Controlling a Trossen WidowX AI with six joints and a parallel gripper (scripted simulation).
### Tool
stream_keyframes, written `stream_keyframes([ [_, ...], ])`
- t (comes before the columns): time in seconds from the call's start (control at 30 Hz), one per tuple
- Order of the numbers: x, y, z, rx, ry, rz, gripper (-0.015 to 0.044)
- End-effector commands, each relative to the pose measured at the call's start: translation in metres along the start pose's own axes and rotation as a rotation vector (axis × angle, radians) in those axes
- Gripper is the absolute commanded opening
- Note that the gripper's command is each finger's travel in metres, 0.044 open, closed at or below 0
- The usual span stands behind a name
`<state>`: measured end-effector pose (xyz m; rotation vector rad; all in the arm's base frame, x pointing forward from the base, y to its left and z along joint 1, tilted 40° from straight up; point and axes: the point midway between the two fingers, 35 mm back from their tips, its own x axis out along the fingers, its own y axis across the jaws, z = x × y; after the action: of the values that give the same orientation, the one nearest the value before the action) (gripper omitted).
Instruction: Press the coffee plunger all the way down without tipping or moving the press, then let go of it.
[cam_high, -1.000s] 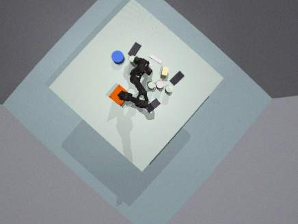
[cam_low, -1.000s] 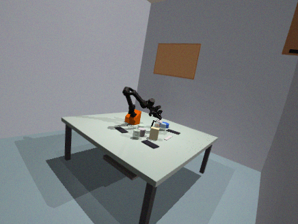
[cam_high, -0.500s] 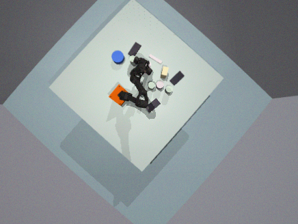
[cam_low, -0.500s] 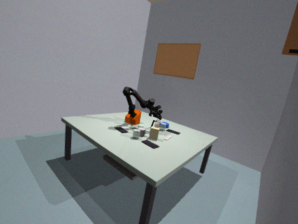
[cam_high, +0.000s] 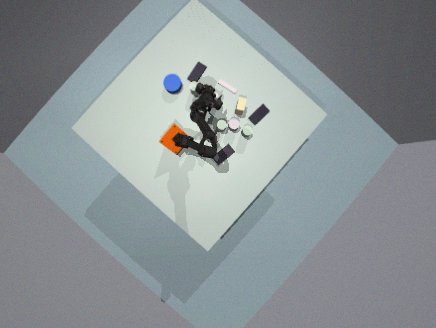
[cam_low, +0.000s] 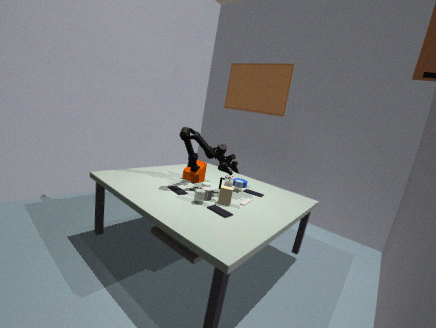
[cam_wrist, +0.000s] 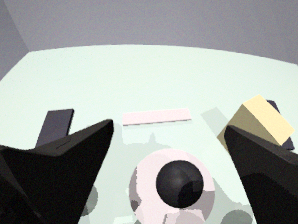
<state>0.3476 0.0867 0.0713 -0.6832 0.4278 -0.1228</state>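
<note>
In the wrist view, outside the left finger, one dark flat slab (cam_wrist: 55, 125) lies on the surface (cam_wrist: 153, 70). Between the fingers and a little below them stands the coffee press (cam_wrist: 172, 192), a single pale pink cylinder with a round dark plunger knob (cam_wrist: 178, 184) sitting low on its lid; beyond it lies one thin pink bar (cam_wrist: 157, 117). The gripper (cam_wrist: 169, 163) has its fingers spread nearly to their full width, one on each side of the knob and clear of it, holding nothing. The knob looks hard, smooth and rounded, so it would likely slip if pinched off centre; the best hold is square across its middle. The press seems light and tall for its foot, so a sideways nudge could tip it. Outside the right finger stands one tan block (cam_wrist: 256, 119). From above, three dark slabs, three small pale cups and one blue disc (cam_high: 172, 83) can be counted.
</note>
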Motion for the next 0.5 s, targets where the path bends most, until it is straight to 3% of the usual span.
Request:
stream_keyframes([
  [0.0,0.0,0.001,0.0,0.001,0.001,0.003,0.044],
  [0.33,-0.059,-0.004,0.052,-0.008,0.018,0.01,0.044],
  [0.47,-0.063,-0.004,0.053,-0.01,0.018,0.009,0.044],
])
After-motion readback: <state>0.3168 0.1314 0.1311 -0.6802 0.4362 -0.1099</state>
